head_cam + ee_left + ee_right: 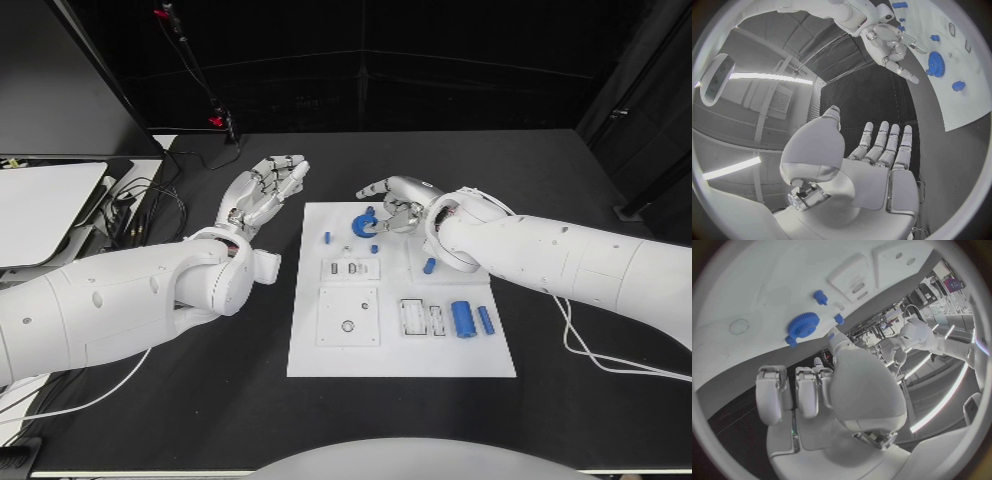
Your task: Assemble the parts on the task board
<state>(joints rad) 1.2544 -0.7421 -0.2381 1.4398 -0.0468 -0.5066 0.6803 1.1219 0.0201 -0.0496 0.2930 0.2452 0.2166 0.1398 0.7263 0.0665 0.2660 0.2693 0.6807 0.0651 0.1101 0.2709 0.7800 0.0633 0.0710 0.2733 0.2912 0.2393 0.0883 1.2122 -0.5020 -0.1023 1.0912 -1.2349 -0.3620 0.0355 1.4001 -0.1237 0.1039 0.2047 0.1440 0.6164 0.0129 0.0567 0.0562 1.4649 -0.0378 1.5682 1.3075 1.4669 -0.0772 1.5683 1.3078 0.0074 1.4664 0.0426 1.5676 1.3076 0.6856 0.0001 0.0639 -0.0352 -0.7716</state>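
The white task board (397,345) lies mid-table. A blue gear (364,224) sits at its far end, also visible in the wrist views (936,64) (802,323). My right hand (400,199) hovers just above and beside the gear with loosely bent fingers (786,392), holding nothing (891,46). My left hand (267,188) floats left of the board's far corner, its fingers (886,145) straight and spread, empty. Small blue pegs (327,238) (374,249) (428,265) stand on the board. A blue cylinder (463,318) and a thin blue pin (486,320) lie near the board's right edge.
White recessed plates (351,268) (348,317) and slots (423,317) sit on the board. Cables (144,205) and a white tray (43,205) lie at the table's left. A stand with red clips (216,120) rises behind the left hand.
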